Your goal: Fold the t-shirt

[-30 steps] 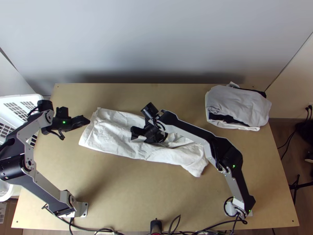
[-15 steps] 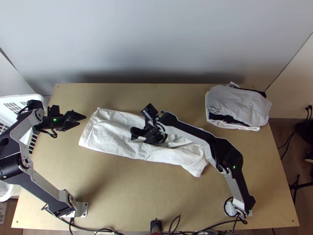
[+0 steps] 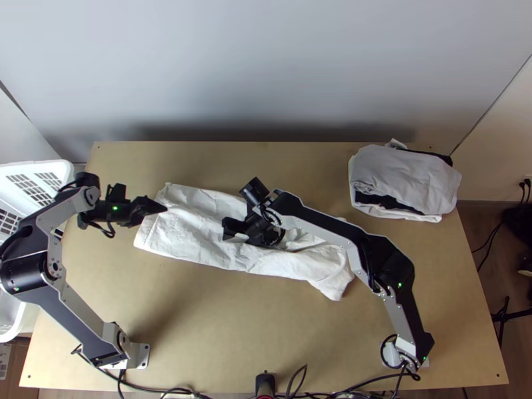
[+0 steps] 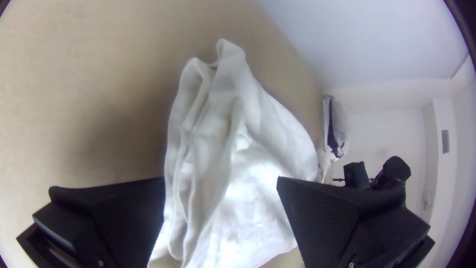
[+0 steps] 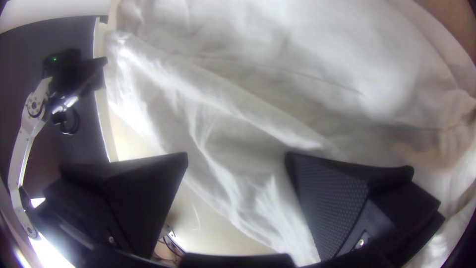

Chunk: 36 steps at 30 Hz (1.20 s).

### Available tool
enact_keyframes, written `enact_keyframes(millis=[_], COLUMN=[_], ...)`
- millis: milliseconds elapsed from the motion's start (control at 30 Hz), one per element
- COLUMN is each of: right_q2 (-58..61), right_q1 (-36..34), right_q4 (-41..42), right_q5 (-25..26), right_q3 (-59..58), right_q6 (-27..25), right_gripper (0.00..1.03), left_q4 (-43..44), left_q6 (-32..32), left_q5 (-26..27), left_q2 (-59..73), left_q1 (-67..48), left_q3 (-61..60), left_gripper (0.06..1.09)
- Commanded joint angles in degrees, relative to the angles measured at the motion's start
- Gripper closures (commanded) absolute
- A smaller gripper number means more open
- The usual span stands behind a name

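Fingers stand wide apart on the left gripper (image 3: pixel 152 211), which sits over the left end of the white t-shirt (image 3: pixel 186 234) in the top view. At the far left, a white plastic basket (image 3: pixel 41 165) with slotted sides stands beside the light wooden table (image 3: pixel 219 326), and the left arm's base (image 3: pixel 139 356) is set near the table's lower left corner. From that side the t-shirt runs as a long, creased strip across the middle of the tabletop, slanting toward the near edge at its right end; the left wrist view shows layered, rippled folds along one side of it. Behind, a smooth, pale grey wall (image 3: pixel 266 66) rises past the table's far edge, darker low down. Over the middle of the cloth is the right gripper (image 3: pixel 229 229), its fingers also well apart, with the right arm (image 3: pixel 332 229) crossing above the t-shirt's right half. Black cables (image 3: pixel 193 392) trail along the near edge, around a small black device (image 3: pixel 265 382). At the far right of the tabletop lies a stack of folded cloth (image 3: pixel 405 176), grey on top with black and white layers beneath. Beyond the table's right edge are a brown floor (image 3: pixel 473 229), more cables and a black stand (image 3: pixel 509 315).
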Motion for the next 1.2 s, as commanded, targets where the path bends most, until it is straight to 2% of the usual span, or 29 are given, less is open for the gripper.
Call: enact_keyframes(millis=[0, 67, 200, 233, 300, 400, 567, 800, 1000, 1100, 1167], right_q2=[-0.4, -0.66, -1.63, -1.89, -2.6, -4.0, -7.87, -17.19, -25.98, -29.84, -31.95], right_q1=[-0.04, -0.12, -0.3, -0.48, -1.0, -2.15, -4.52, -9.79, -15.33, -17.97, -19.46], right_q4=[0.07, 0.07, 0.07, 0.07, 0.07, 0.07, 0.07, 0.16, -0.11, -0.63, -0.63], right_q5=[0.28, 0.28, 0.28, 0.28, 0.28, 0.28, 0.28, 0.28, 0.36, 0.36, 0.36], right_q3=[0.07, 0.07, -0.11, -0.19, -0.19, -0.55, -1.69, -4.24, -6.87, -8.72, -10.57], right_q6=[0.35, 0.62, 0.79, 0.79, 1.14, 1.41, 1.58, 1.49, 0.62, -0.44, -0.88], right_gripper=[0.11, 0.11, 0.11, 0.11, 0.11, 0.11, 0.11, 0.11, 0.11, 0.11, 0.11], left_q4=[0.29, 0.2, 0.29, 0.29, 1.08, 7.58, 9.34, 8.55, 5.39, 3.45, -0.68], left_q6=[0.86, 1.57, 1.74, 2.01, 0.95, -6.78, -9.68, -12.67, -12.58, -10.39, -5.29], left_q5=[-0.01, -0.01, -0.63, -0.63, -0.54, -0.54, -0.36, 1.4, 2.1, 2.1, 1.57], left_q2=[0.45, 0.19, -0.07, -0.16, -0.43, -1.22, -3.59, -13.87, -19.06, -19.59, -19.23], left_q1=[-4.55, -5.87, -8.51, -8.86, -9.03, -9.03, -9.3, -8.86, -5.17, -3.15, -2.18], left_q3=[-0.31, -0.4, -0.22, -0.31, -0.31, -0.92, -1.1, 1.19, 4.53, 4.7, 5.4], left_gripper=[0.11, 0.21, 0.23, 0.28, 0.58, 1.06, 1.05, 1.05, 1.05, 1.05, 1.05])
